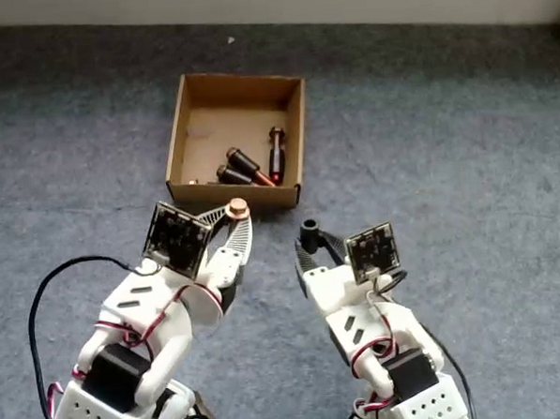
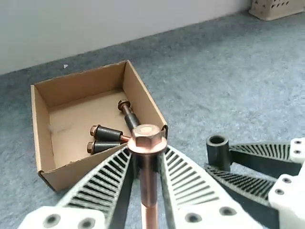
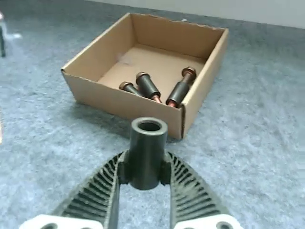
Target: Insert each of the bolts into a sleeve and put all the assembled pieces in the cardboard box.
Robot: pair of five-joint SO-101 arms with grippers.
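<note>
My left gripper (image 2: 147, 164) is shut on a copper bolt (image 2: 148, 143), held upright with its hex head up; in the high view this bolt (image 1: 237, 210) sits just in front of the cardboard box (image 1: 176, 140). My right gripper (image 3: 144, 169) is shut on a black sleeve (image 3: 147, 150), upright with its bore facing up. The sleeve (image 1: 309, 232) stands to the right of the bolt, a short way apart, and shows as well in the left wrist view (image 2: 217, 149). Three assembled pieces (image 1: 250, 166) lie inside the box, near its front right corner (image 3: 159, 89).
Grey carpet covers the whole work surface, with free room on both sides of the box. A pale basket (image 2: 276, 8) stands far off by the wall. Black cables (image 1: 41, 306) trail beside the left arm's base.
</note>
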